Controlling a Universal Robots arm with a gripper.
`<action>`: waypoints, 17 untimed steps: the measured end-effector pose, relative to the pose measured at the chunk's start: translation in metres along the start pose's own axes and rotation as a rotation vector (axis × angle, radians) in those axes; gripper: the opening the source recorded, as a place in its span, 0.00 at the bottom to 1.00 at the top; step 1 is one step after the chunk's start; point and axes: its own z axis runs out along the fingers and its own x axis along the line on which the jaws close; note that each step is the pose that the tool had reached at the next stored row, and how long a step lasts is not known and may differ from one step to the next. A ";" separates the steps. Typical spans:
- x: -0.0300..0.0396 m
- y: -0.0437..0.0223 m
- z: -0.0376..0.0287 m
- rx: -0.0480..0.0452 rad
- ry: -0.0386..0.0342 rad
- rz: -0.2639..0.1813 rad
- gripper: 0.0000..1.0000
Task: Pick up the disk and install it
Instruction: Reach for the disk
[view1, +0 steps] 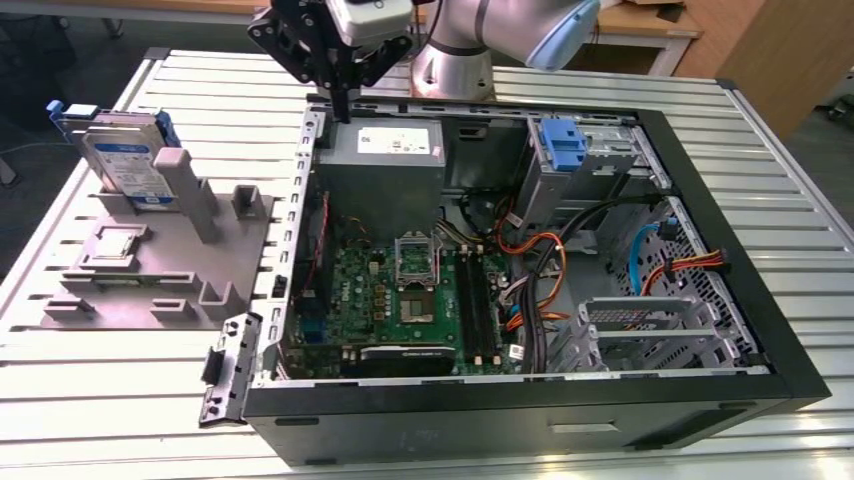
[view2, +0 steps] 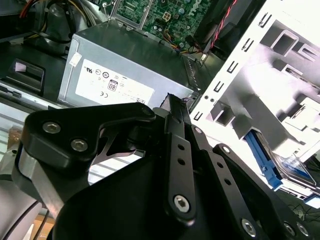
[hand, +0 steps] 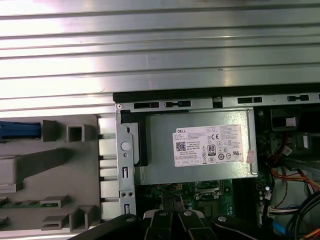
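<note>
My gripper (view1: 344, 115) hovering over power supply (view1: 380, 150), jaws pressing together, empty; disk (view1: 127, 165) standing in grey stand (view1: 160, 270), well apart

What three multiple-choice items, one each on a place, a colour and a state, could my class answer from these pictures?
1. Where is the disk?
A) in the gripper
B) on the grey stand
C) inside the computer case

2. What colour is the disk's bracket?
A) blue
B) red
C) yellow

3. How is the computer case?
A) closed
B) wrapped
C) open on its side

Answers:
1 B: it stands upright on the stand, at the exterior view's left of the case, while the gripper hangs above the power-supply box.
2 A: blue edges frame it.
3 C: the motherboard shows inside.
</note>
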 end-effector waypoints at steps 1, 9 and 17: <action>0.0016 -0.0001 0.0001 0.0001 0.0000 0.000 0.10; 0.0044 -0.0004 0.0004 0.0000 0.0000 0.000 0.10; 0.0064 -0.0005 0.0005 0.0001 0.0000 0.000 0.10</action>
